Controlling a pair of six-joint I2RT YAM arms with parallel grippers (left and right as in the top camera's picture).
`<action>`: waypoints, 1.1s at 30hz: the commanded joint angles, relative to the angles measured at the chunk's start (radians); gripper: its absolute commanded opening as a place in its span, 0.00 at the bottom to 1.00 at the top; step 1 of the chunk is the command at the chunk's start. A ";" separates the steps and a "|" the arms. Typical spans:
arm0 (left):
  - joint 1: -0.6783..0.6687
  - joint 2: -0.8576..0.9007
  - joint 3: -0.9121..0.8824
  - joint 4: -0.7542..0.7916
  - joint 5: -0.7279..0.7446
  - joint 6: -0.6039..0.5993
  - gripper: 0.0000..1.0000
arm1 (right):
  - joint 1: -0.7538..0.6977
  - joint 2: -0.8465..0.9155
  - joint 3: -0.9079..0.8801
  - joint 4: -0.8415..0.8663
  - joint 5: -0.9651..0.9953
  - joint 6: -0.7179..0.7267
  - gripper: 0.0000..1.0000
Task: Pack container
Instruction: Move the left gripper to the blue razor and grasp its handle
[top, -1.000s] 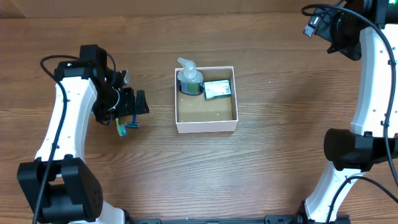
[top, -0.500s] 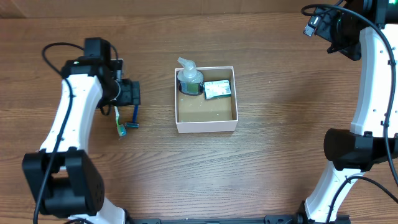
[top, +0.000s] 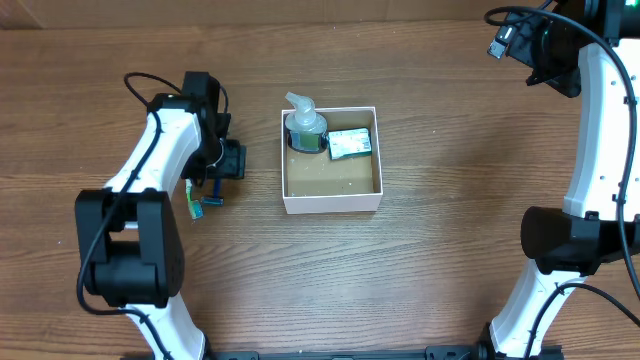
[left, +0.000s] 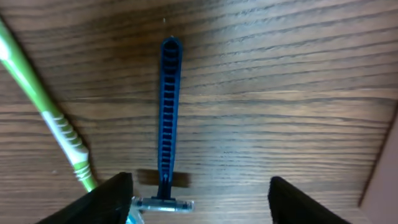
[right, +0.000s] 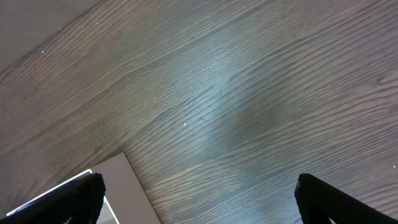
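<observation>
The container (top: 331, 204), a square white box with a brown floor, sits mid-table. It holds a clear pump bottle (top: 305, 128) and a green-and-white packet (top: 350, 144) along its far side. A blue razor (top: 212, 194) and a green toothbrush (top: 189, 200) lie on the table left of it. My left gripper (top: 226, 163) hovers over them, open and empty. In the left wrist view the razor (left: 169, 106) lies between the open fingers (left: 202, 202), with the toothbrush (left: 45, 109) to the left. My right gripper (top: 530, 48) is raised at the far right, open and empty (right: 199, 199).
The box's corner shows at the right edge of the left wrist view (left: 384, 180) and at the lower left of the right wrist view (right: 127, 186). Bare wooden table (top: 450, 250) surrounds the box.
My left arm has swung right, towards the box, and its gripper now sits over the razor's handle end. The razor, toothbrush, box and right arm have not moved.
</observation>
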 joint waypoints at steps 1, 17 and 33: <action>0.000 0.034 0.016 0.005 -0.014 0.006 0.70 | 0.003 -0.010 -0.001 0.002 -0.004 -0.007 1.00; 0.004 0.128 0.016 0.064 -0.029 0.092 0.68 | 0.003 -0.010 -0.001 0.002 -0.004 -0.007 1.00; 0.033 0.153 0.016 0.108 -0.042 0.132 0.42 | 0.003 -0.010 -0.001 0.002 -0.004 -0.006 1.00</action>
